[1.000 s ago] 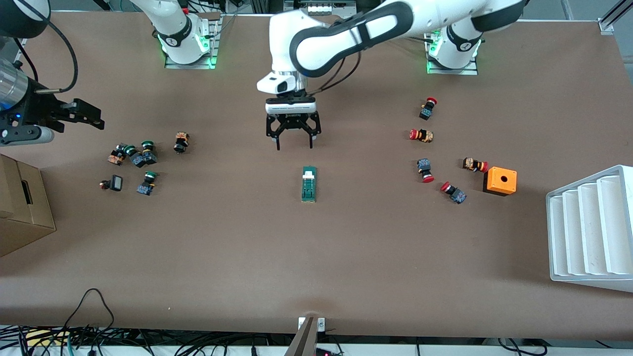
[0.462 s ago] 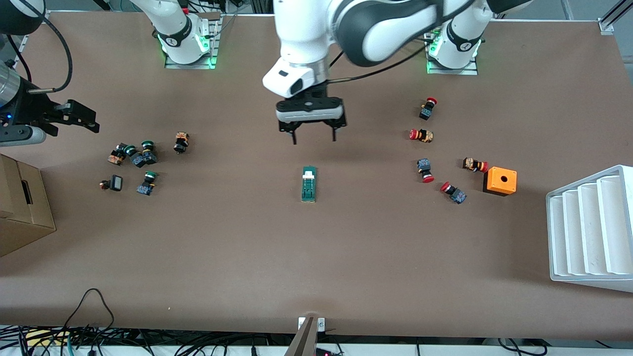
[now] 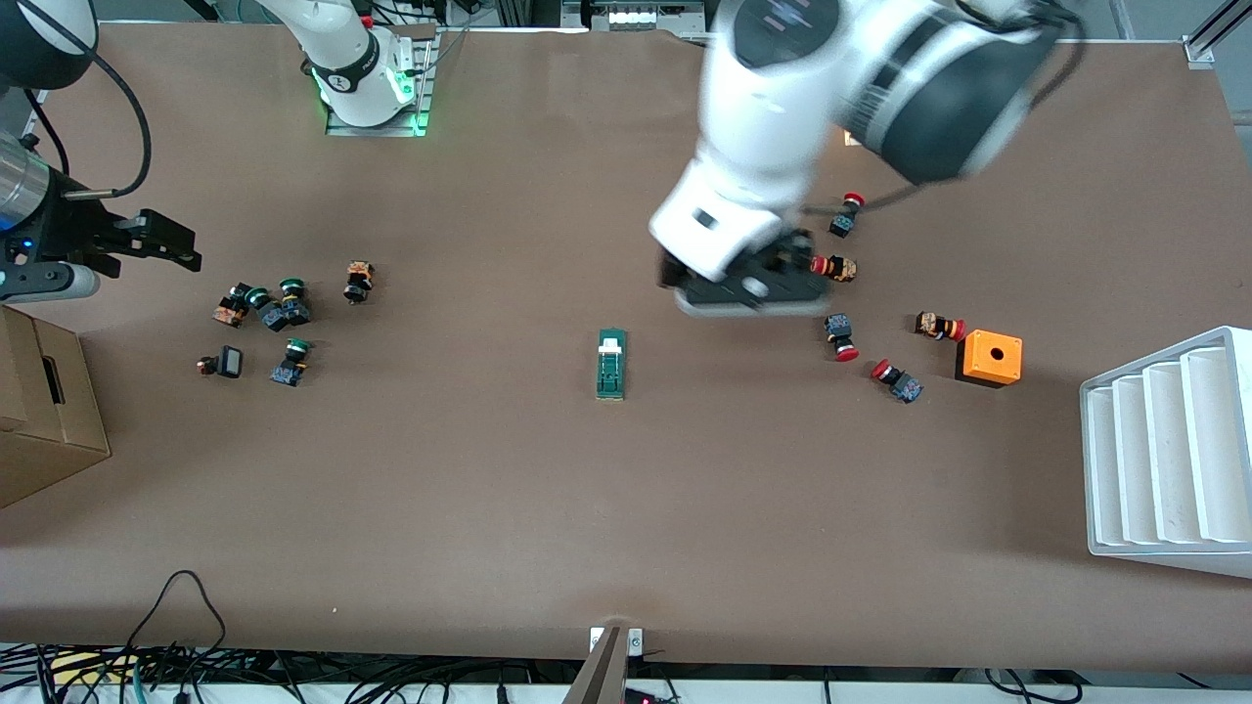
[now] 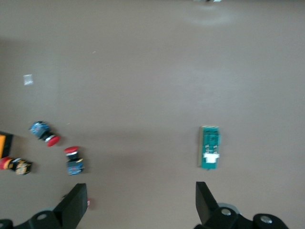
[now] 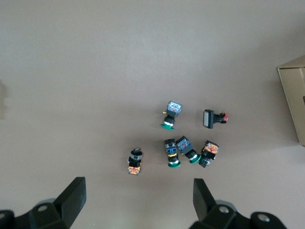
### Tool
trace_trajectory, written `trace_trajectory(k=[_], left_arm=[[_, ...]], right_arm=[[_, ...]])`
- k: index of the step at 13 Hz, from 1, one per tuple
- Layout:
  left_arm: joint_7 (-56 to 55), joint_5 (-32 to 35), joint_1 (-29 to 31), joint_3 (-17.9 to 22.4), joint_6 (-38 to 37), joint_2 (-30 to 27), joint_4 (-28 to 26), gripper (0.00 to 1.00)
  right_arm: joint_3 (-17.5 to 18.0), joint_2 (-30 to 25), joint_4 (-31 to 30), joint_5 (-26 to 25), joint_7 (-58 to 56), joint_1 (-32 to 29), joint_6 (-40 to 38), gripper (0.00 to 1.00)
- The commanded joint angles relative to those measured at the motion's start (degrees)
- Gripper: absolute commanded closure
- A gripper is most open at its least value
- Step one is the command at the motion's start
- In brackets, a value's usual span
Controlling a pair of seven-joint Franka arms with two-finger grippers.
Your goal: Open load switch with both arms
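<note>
At the frame's left edge the right tool [image 3: 161,240] waited, jaws wide, empty. The load switch [image 3: 611,364] lay mid-table. The left tool [image 3: 753,293], spread and empty, hung over red-capped buttons [image 3: 833,267]; descending there risked scattering them.

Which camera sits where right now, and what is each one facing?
Front view: high across the table, facing both arms; load switch mid-table, left end effector above the table.
Left wrist view: looks down past open fingers at the load switch, shared with the front view.
Right wrist view: looks down past open fingers at green-capped push buttons.
</note>
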Motion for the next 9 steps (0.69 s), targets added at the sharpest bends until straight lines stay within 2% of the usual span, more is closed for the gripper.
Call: trace_trajectory(k=[1,5,7,9], left_arm=[[5.98,-7.03,-3.03,10.11,-3.04,-2.82,2.61,0.0],[10.9,-12.66,-3.92,19.62,-6.2,-3.81,2.43,0.0],[12.84,-17.65,-4.45,26.81,-7.08,-3.89,1.99,0.0],[15.47,-22.23,-4.45,33.06,-7.7,-5.9,-2.02,0.0]], right_arm=[[0.28,-0.21,2.32,-0.77,0.29,-0.28,-1.27,0.01],[0.36,-0.12,3.55,-1.03,0.38,-0.19,-4.09,0.01],[0.28,-0.12,3.72,-0.94,0.38,-0.19,-4.09,0.01],[0.28,-0.12,4.25,-0.94,0.12,-0.28,-4.09,0.01]])
